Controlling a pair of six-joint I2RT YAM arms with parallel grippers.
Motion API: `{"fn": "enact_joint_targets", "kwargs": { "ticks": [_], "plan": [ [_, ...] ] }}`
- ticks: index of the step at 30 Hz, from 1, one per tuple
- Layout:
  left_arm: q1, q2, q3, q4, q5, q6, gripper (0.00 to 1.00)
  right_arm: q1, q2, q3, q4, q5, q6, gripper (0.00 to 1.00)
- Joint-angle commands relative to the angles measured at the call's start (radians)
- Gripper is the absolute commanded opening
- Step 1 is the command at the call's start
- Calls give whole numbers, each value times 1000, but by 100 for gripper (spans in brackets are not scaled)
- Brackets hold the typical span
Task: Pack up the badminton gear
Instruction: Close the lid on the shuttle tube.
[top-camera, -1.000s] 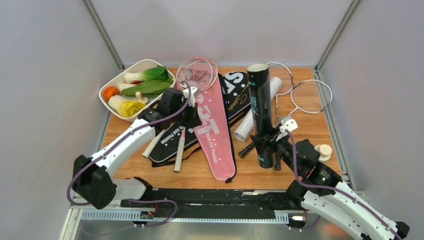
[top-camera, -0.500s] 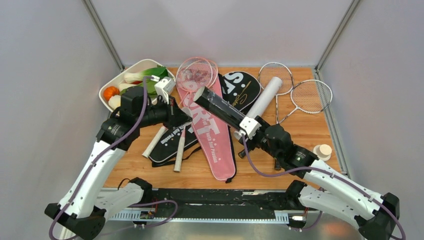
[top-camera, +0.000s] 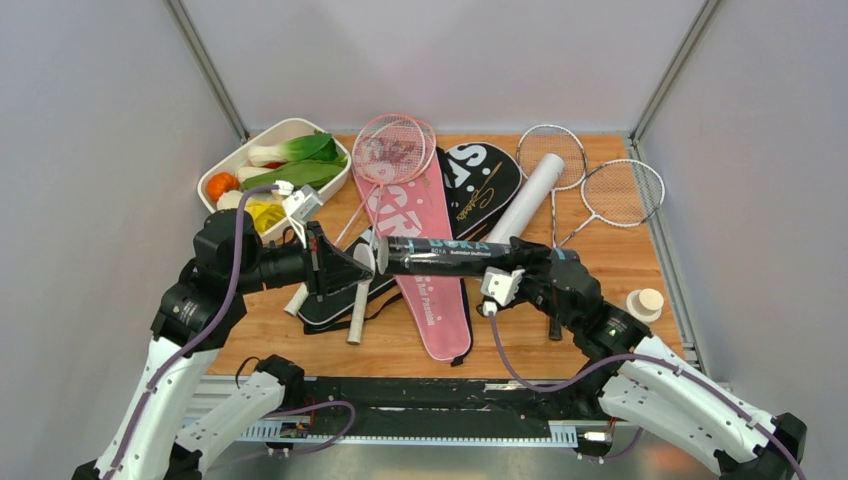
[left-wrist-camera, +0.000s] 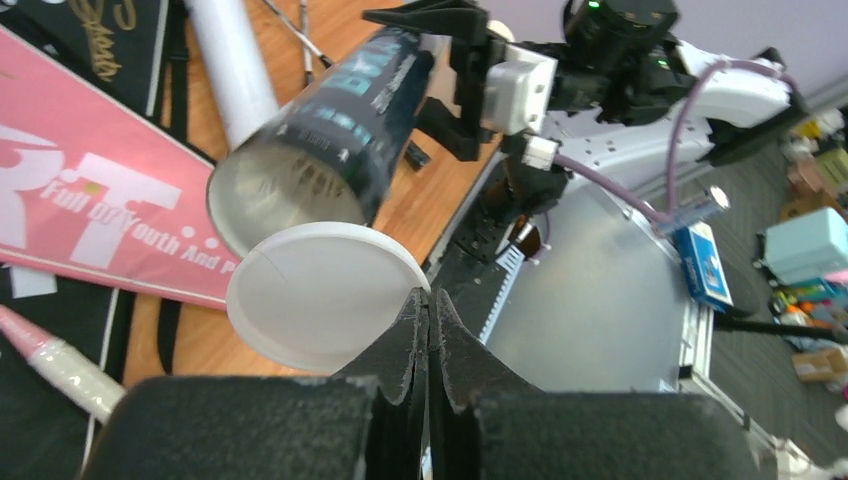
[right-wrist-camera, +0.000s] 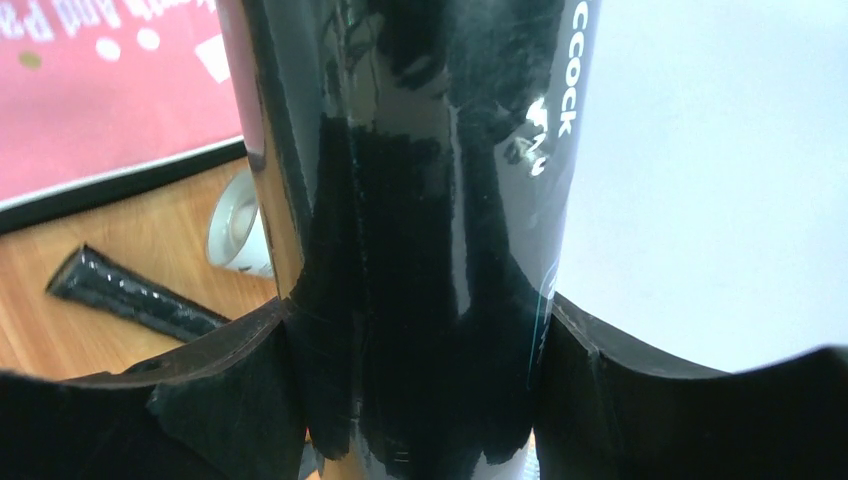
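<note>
right gripper (top-camera: 520, 262) clamps the black tube (top-camera: 440, 256) level above the surface (top-camera: 650, 260); left gripper (left-wrist-camera: 428, 310) pinches the white lid (left-wrist-camera: 320, 295) by its rim, beside the open mouth. square the lid first, then push straight on.

The overhead camera looks down from above and behind both arm bases, taking in the whole worktop (top-camera: 650, 255) and the side walls. The left wrist camera sits high behind its own claw (left-wrist-camera: 428, 300), facing across at the right arm (left-wrist-camera: 745, 85) and into the open mouth of the black tube (left-wrist-camera: 330, 150). The right wrist camera is so near that tube (right-wrist-camera: 420, 200) that it fills most of the picture; the pale area beside it is probably wall. All three views share the tube.
</note>
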Motion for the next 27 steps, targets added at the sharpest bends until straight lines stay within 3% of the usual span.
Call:
{"fn": "enact_joint_targets", "kwargs": {
  "ticks": [1,12,27],
  "plan": [
    [5,-15,-17,57,179,0,0,-9,-88,-56,57,-75,-201,0],
    [5,-11,-90,209,360,-95,0,-9,-122,5,70,-154,-218,0],
    [5,-13,-82,254,330,-151,0,-9,-154,-6,64,-143,-132,0]
  ]
}}
